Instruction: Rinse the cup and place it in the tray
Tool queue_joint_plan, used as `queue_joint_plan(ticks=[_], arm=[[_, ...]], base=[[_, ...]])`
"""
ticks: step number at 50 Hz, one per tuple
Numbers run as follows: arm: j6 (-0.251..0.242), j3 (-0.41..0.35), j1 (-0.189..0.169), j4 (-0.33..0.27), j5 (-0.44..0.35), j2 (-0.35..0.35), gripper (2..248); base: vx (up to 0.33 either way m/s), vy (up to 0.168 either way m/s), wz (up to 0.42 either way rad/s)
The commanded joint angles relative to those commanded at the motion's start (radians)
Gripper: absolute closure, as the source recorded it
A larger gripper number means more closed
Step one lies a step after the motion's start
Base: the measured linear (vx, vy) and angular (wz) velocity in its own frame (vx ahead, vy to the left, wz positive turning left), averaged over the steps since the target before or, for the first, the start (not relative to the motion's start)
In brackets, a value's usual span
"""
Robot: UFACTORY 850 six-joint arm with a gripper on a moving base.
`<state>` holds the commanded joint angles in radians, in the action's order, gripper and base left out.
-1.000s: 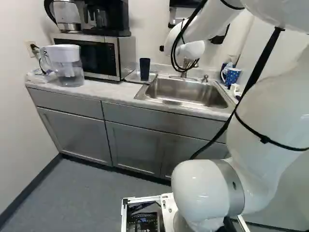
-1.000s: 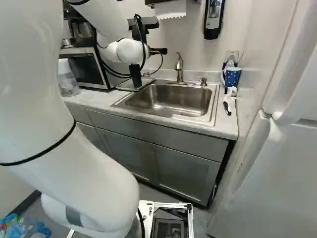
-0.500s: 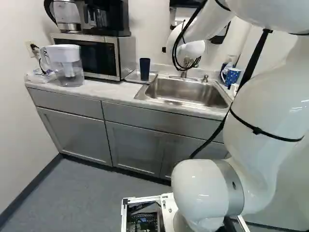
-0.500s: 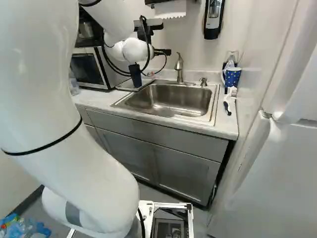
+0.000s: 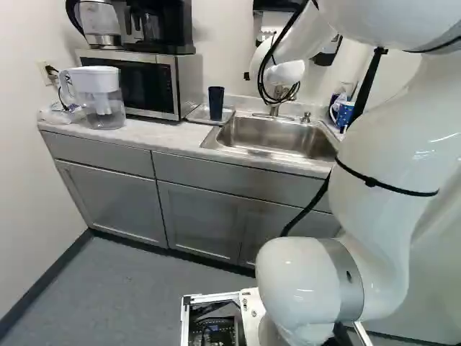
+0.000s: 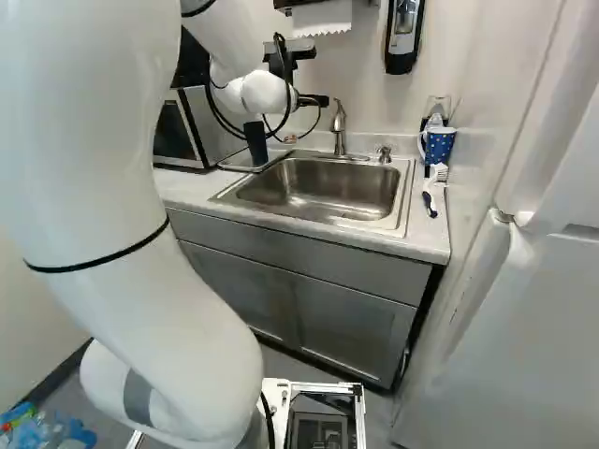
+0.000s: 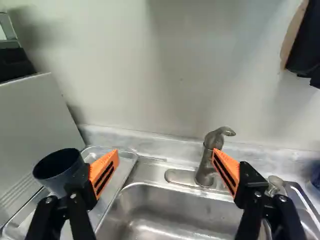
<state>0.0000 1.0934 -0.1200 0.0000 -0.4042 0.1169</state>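
While the white arm (image 6: 103, 187) rises close by and reaches over the counter, grey cabinets (image 5: 198, 216) stand in front of the sink (image 6: 318, 192). A brush (image 6: 430, 198) lies on the counter at the sink's side, in the right base view. Further in, the gripper (image 6: 314, 100) hangs open near the back of the counter, its two fingers wide apart and nothing gripped between them. The dark blue cup (image 5: 216, 103) stands upright in the tray (image 7: 125, 162) between the sink and the microwave (image 5: 133, 83); in the wrist view it is beside one finger, outside the gap, and whether they touch I cannot tell. Ahead of the other finger is the faucet (image 7: 205, 162), behind the basin. A water pitcher (image 5: 102, 101) stands just beside the microwave, a kettle (image 5: 99, 23) on top of it. A dotted mug (image 6: 438, 145) stands beyond the brush. On the far wall hangs a black and white dispenser (image 6: 403, 37).
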Motion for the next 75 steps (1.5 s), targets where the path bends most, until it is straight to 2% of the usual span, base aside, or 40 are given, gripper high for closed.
queue_joint_plan(ticks=[35, 57, 75], arm=[[0.000, 0.111, -0.025, 0.000, 0.058, 0.102, 3], [0.000, 0.178, -0.039, 0.000, 0.060, 0.162, 3], [0.000, 0.187, -0.042, 0.000, 0.060, 0.170, 3]], base=[[0.000, 0.000, 0.000], [0.000, 0.000, 0.000], [0.000, 0.000, 0.000]])
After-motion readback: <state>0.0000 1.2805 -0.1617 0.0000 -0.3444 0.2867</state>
